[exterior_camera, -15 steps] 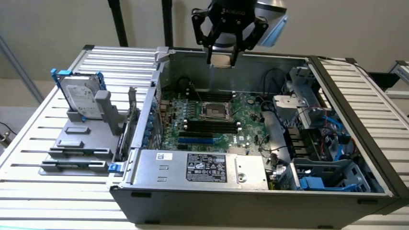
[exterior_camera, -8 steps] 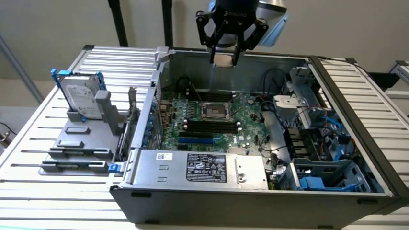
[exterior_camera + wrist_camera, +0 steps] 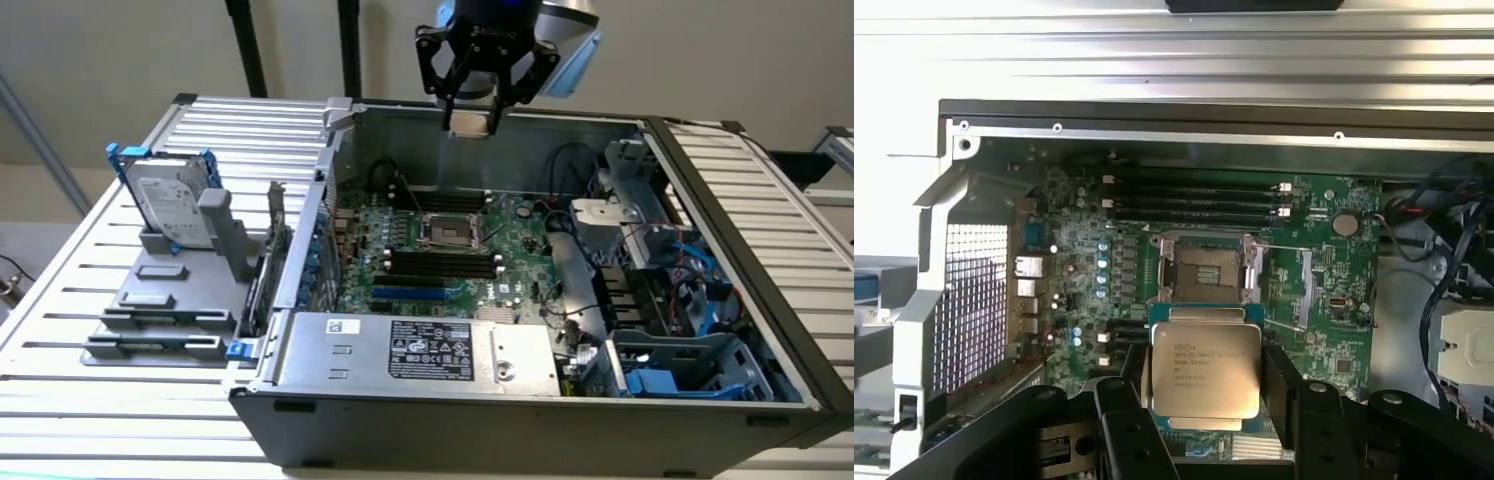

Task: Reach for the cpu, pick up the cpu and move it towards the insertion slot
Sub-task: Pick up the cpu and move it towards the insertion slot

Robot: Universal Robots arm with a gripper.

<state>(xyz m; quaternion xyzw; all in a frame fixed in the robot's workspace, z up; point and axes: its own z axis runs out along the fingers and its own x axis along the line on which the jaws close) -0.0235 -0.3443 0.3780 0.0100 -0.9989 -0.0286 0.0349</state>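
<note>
- On the exterior view's left, a silver hard drive in a blue-edged frame (image 3: 171,205) stands upright on a grey slotted holder (image 3: 167,300), well apart from the work and untouched.
- At centre, the open grey computer case (image 3: 534,415) lies on its side, green motherboard (image 3: 400,240) bared; the insertion slot (image 3: 447,230), a square socket with a shiny silver frame and dark centre, sits among long black memory slots (image 3: 430,264).
- High above the case's far wall, the arm's black gripper (image 3: 473,122) hangs with the cpu (image 3: 470,122), a small flat square chip with a silvery-grey metal top, clamped between its fingers.
- From the wrist camera, the cpu (image 3: 1206,368) rests level between the two black fingers (image 3: 1279,385), its printed top plain to read, the insertion slot (image 3: 1206,275) open beyond it.
- The pick-up looks done; the carry toward the socket is the step in hand, and not yet complete.
- Closing the gap would seem to call for a level chip, squared to the frame.
- On the exterior view's right, cables and blue plastic drive bays (image 3: 674,375) crowd the case.
</note>
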